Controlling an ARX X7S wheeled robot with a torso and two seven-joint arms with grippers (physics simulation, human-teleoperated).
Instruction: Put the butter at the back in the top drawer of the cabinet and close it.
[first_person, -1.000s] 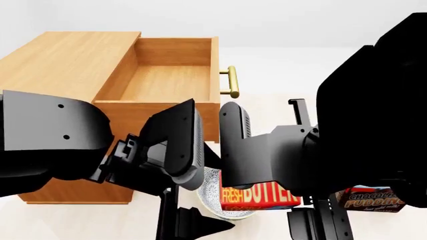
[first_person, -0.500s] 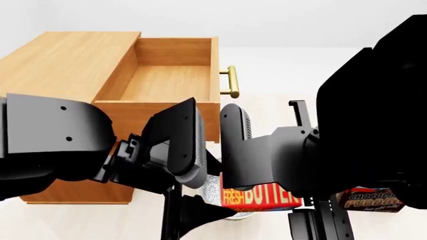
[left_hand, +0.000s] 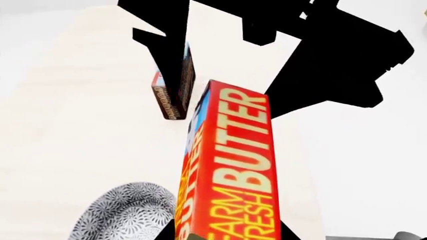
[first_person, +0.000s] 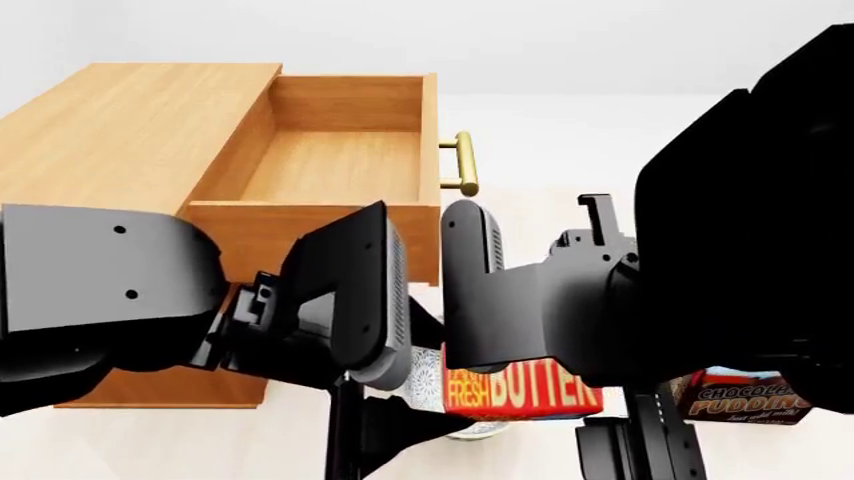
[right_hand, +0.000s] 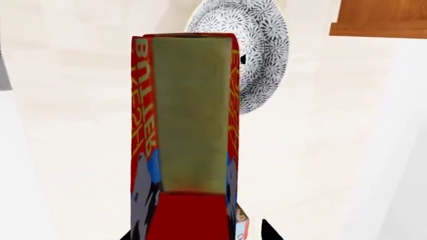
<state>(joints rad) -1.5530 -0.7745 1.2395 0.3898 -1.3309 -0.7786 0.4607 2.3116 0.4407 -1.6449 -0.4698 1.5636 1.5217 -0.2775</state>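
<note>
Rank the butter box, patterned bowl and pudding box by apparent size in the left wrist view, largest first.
1. butter, filling the lower middle of the frame, partly because it is nearest the camera.
2. patterned bowl, cut off by the frame edge.
3. pudding box, farthest away and partly hidden, so true size is unsure.

The head camera is looking forward and down over both arms toward the cabinet (first_person: 147, 130). Both wrist cameras are sitting very close to the butter (left_hand: 230, 165), sharing it and the patterned bowl (right_hand: 257, 50) with the head view.
</note>
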